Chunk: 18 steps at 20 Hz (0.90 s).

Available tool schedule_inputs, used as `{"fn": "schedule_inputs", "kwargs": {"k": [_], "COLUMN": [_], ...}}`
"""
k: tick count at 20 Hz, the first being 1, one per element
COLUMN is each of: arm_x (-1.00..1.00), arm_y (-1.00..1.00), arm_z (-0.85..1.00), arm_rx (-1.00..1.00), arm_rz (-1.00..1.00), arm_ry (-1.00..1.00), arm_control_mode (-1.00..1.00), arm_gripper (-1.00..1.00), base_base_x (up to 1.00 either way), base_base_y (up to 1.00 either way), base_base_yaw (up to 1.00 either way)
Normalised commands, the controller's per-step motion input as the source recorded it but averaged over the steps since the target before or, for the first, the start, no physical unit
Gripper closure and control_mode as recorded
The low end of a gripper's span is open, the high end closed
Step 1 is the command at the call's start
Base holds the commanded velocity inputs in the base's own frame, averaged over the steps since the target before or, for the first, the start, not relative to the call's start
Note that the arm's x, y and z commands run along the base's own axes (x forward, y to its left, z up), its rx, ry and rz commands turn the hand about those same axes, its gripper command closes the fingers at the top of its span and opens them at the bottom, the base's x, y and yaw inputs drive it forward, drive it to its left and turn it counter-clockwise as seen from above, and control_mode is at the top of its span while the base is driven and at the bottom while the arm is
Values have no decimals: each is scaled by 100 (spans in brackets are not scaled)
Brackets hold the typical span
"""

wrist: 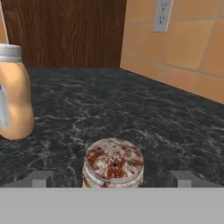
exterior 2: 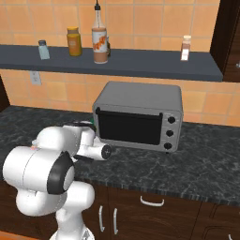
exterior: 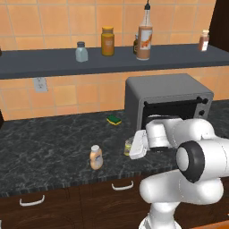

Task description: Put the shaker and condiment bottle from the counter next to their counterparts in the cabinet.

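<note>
- No brand or legible writing is made out anywhere; the tall brown-orange sauce bottle (exterior: 144, 38) on the cabinet (exterior: 53, 62) carries a white label with an orange mark, too small to be read
- A whitish band is seen on the condiment bottle (exterior: 95, 157), with no readable text
- The gripper (wrist: 112, 178) is held wide open, low over the counter (exterior: 44, 147), nothing being gripped
- In the hand view the shaker (wrist: 113, 164) is seen between the two finger tips, its speckled cap facing the camera; each tip stands well clear of its sides and contact cannot be confirmed
- In the left base view the shaker is found just left of the hand, near the front of the toaster oven (exterior: 167, 100)
- The condiment bottle is set upright on the counter, left of the shaker and apart from it, nearer the front edge
- A pale blue-grey glass shaker (exterior: 81, 52) and an amber jar (exterior: 107, 41) are noted on the cabinet, left of the sauce bottle
- A green-and-yellow sponge (exterior: 114, 120) lies farther back on the counter
</note>
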Motion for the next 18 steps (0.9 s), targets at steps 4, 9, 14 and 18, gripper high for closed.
{"fn": "schedule_inputs", "kwargs": {"k": [4,9,14,18], "arm_x": [29,24,5,-12], "arm_y": [1,8,5,1], "arm_z": [-31,-26,21,100], "arm_rx": [0,0,5,4], "arm_rz": [-3,-4,0,-1], "arm_ry": [0,0,1,4], "arm_control_mode": [-100,-100,-100,-100], "arm_gripper": [100,100,100,100], "base_base_x": [0,0,0,0], "base_base_y": [0,0,0,0], "base_base_yaw": [0,0,0,0]}}
